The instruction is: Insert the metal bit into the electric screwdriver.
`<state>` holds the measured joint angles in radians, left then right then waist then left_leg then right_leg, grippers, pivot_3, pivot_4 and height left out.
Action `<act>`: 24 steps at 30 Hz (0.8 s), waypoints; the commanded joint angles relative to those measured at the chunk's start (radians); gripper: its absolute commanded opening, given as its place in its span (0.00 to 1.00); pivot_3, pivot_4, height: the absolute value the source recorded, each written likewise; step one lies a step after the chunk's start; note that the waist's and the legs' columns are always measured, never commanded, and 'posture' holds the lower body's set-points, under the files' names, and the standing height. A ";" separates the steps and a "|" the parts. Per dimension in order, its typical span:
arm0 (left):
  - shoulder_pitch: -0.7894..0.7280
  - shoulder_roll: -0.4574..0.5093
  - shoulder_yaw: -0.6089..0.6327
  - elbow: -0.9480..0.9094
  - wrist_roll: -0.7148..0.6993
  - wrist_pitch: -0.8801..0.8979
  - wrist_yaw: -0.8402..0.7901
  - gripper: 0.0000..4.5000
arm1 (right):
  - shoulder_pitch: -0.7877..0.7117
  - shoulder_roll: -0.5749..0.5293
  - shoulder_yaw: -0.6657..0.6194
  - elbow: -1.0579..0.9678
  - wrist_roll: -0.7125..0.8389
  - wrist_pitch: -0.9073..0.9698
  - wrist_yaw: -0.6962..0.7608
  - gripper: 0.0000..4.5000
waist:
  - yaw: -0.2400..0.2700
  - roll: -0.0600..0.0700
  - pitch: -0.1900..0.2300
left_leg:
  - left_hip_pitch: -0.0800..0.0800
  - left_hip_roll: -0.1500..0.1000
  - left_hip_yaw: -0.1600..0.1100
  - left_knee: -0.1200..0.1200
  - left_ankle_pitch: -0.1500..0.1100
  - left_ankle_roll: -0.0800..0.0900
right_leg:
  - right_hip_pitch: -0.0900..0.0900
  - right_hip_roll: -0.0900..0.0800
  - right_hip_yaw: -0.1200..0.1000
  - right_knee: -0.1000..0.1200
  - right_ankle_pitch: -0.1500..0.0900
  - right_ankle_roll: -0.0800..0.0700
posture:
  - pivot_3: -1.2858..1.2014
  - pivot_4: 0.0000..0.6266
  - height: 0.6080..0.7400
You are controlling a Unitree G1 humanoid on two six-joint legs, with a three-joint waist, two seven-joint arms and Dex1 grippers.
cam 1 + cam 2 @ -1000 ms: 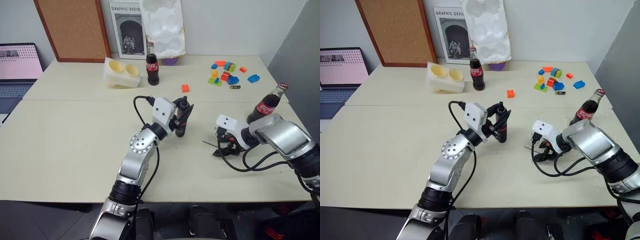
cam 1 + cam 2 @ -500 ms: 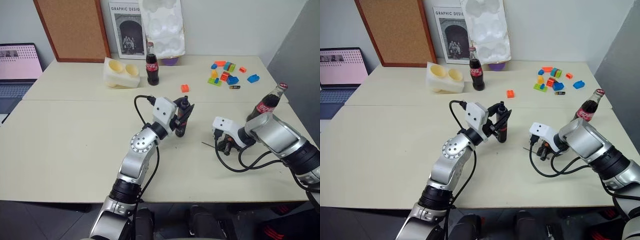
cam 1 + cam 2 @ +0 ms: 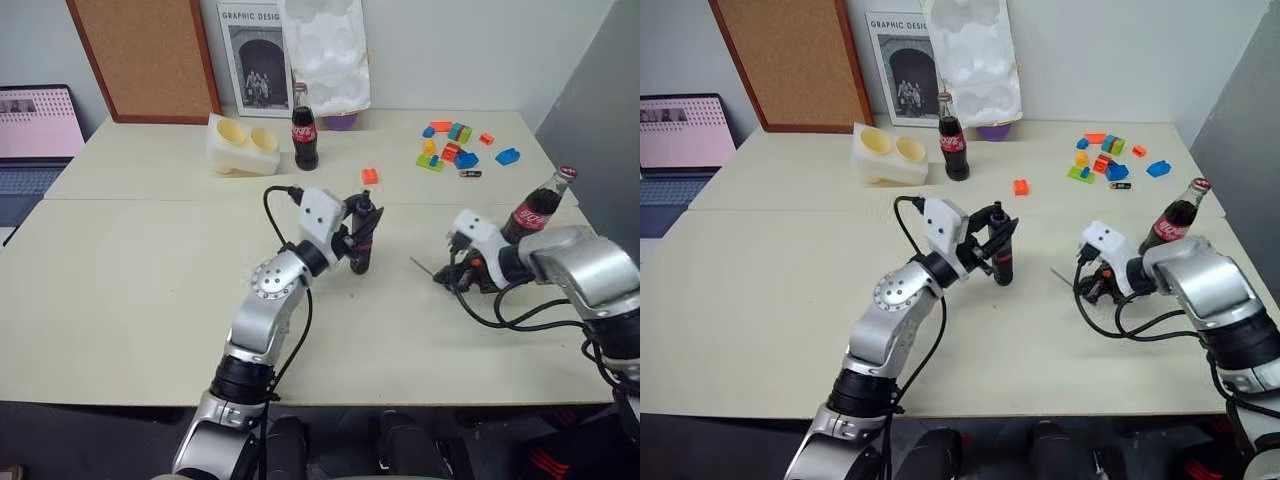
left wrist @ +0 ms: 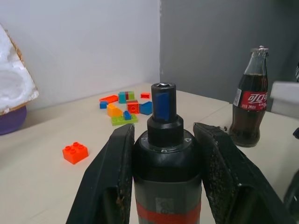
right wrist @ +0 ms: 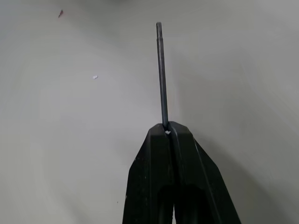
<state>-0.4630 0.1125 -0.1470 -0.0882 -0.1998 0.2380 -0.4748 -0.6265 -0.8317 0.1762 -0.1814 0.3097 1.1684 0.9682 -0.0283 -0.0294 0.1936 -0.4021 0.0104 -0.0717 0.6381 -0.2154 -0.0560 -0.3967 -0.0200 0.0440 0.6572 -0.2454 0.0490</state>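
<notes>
The metal bit (image 5: 161, 74) is sticking straight out from the tips of the right gripper (image 5: 168, 132), whose two black fingers are pressing together on its near end (the rest of the rod is hanging free above the pale table (image 3: 130, 290)). In the head view the bit is showing as a thin dark line to the left of that gripper, pointing toward the middle of the table. The electric screwdriver (image 4: 166, 158) is standing upright in the left gripper (image 3: 358, 238), both fingers clamping its black body just above the red band, with its socket end facing up. The two tools are sitting well apart. A cola bottle (image 3: 533, 208) is standing just behind the right arm, and coloured toy blocks (image 3: 452, 148) are lying farther back.
</notes>
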 commanded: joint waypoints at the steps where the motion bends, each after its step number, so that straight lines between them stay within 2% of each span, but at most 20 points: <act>1: 0.008 0.014 0.030 -0.097 -0.055 0.032 -0.019 0.36 | 0.038 0.054 -0.211 -0.146 0.082 0.010 -0.077 0.00 | -0.002 0.000 0.000 | 0.000 0.000 0.000 -0.001 0.000 0.000 | -0.001 0.000 0.000 0.000 0.000 0.000 | 0.52 0.24 1.00; 5: 0.020 0.034 0.037 -0.157 -0.075 0.074 -0.021 0.36 | 0.037 0.143 -0.344 -0.227 0.123 -0.002 -0.180 0.00 | -0.003 0.000 0.000 | -0.004 0.000 0.001 -0.003 0.000 0.000 | -0.007 0.001 0.002 0.002 0.000 0.000 | 0.52 0.24 1.00; 9: 0.020 0.047 0.038 -0.221 -0.111 0.126 -0.024 0.36 | 0.028 0.199 -0.408 -0.278 0.170 -0.027 -0.237 0.00 | -0.001 0.000 0.000 | -0.006 0.000 0.000 -0.003 0.000 0.000 | -0.009 0.001 0.001 0.001 0.000 0.000 | 0.52 0.24 1.00; 13: 0.041 0.066 0.025 -0.233 -0.093 0.094 -0.038 0.36 | -0.015 0.302 -0.474 -0.313 0.237 -0.091 -0.307 0.00 | -0.002 0.001 0.001 | -0.007 0.000 0.001 -0.003 0.000 0.000 | -0.009 0.001 0.001 0.000 0.000 0.000 | 0.52 0.24 1.00; 18: 0.086 0.061 -0.005 -0.200 -0.020 0.028 -0.001 0.36 | -0.057 0.402 -0.461 -0.336 0.268 -0.175 -0.394 0.00 | -0.003 0.001 0.001 | -0.007 0.001 0.000 -0.003 0.000 0.000 | -0.009 0.001 0.001 0.000 0.000 0.000 | 0.52 0.24 1.00; 22: 0.098 0.051 -0.024 -0.176 0.023 -0.010 0.023 0.36 | -0.058 0.441 -0.436 -0.338 0.285 -0.228 -0.429 0.00 | 0.000 0.001 0.001 | -0.007 0.001 0.000 -0.003 0.000 0.000 | -0.009 0.001 0.001 0.000 0.000 0.000 | 0.52 0.24 1.00; 24: 0.105 0.025 -0.035 -0.166 0.045 -0.026 0.057 0.36 | -0.048 0.514 -0.409 -0.344 0.309 -0.285 -0.445 0.00 | -0.001 0.001 0.000 | -0.007 0.000 0.000 -0.003 0.000 0.000 | -0.009 0.001 0.001 0.000 0.000 0.000 | 0.52 0.24 1.00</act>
<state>-0.3595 0.1582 -0.1693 -0.2420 -0.1819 0.2473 -0.4520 -0.6599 -0.3609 -0.2486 -0.4800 0.5795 0.9498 0.5411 -0.0290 -0.0282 0.1940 -0.4090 0.0110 -0.0713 0.6349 -0.2152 -0.0560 -0.4061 -0.0193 0.0448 0.6575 -0.2452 0.0487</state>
